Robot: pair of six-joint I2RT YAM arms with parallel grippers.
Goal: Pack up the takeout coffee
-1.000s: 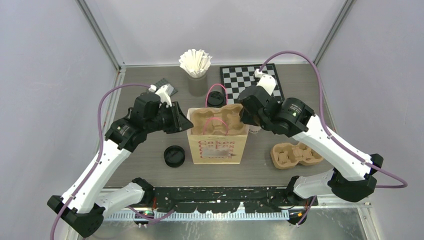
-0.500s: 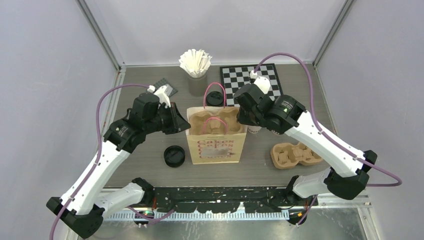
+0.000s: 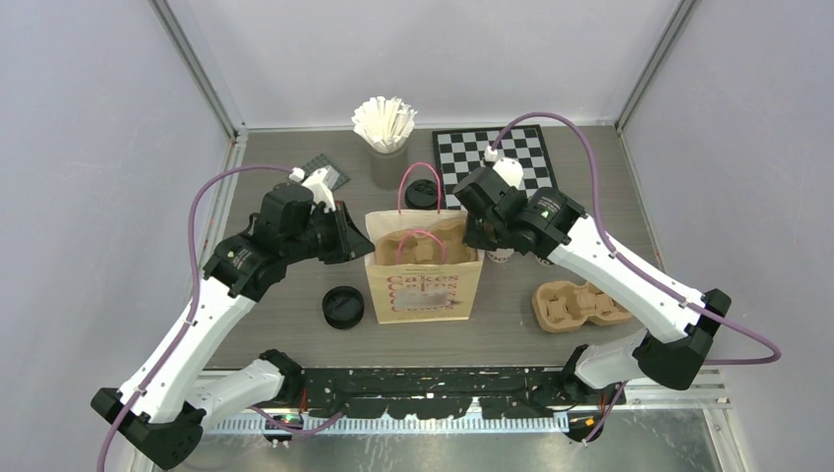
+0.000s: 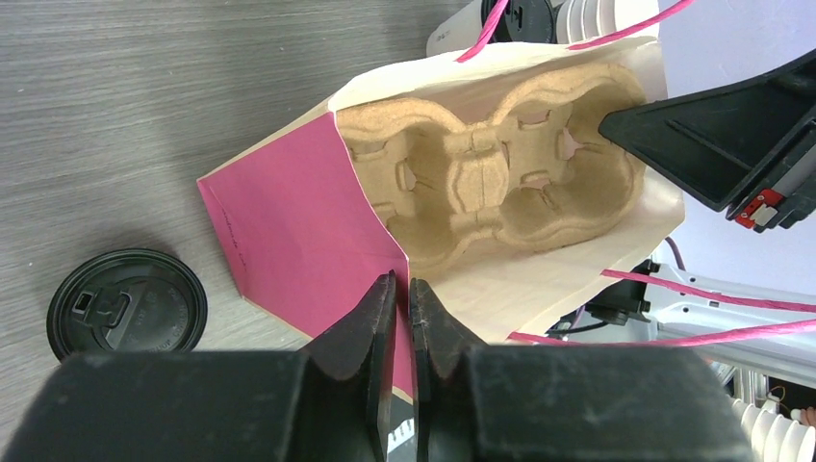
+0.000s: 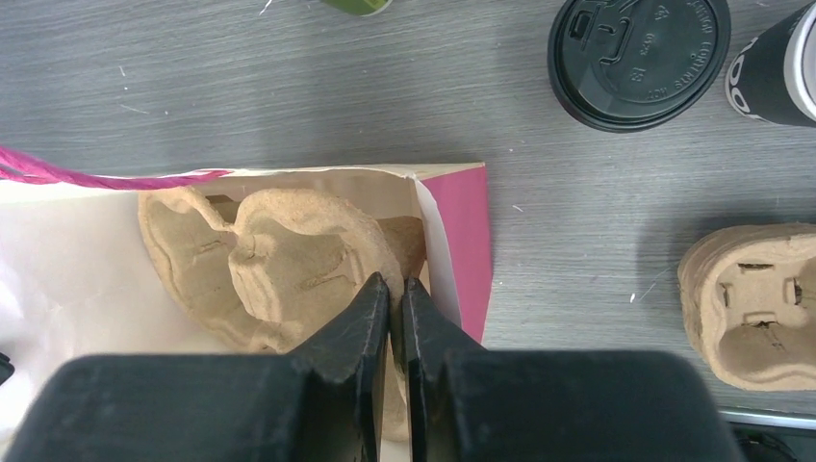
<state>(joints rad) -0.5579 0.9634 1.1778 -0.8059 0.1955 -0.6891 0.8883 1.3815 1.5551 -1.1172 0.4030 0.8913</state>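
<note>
A cream paper bag with pink handles stands open mid-table. A brown pulp cup carrier sits tilted in its mouth, its cup holes empty. My left gripper is shut on the bag's pink left side wall. My right gripper is shut on the carrier's right rim, just inside the bag's right wall. A dark takeout coffee cup with a white rim and no lid stands right of the bag, mostly hidden under my right arm in the top view.
One black lid lies left of the bag and another sits behind it. A second pulp carrier rests at the front right. A holder of white paper pieces and a chessboard stand at the back.
My left gripper closed on the bag's side wall. My right arm moved down, and the carrier dropped lower and tilted into the bag's mouth.
</note>
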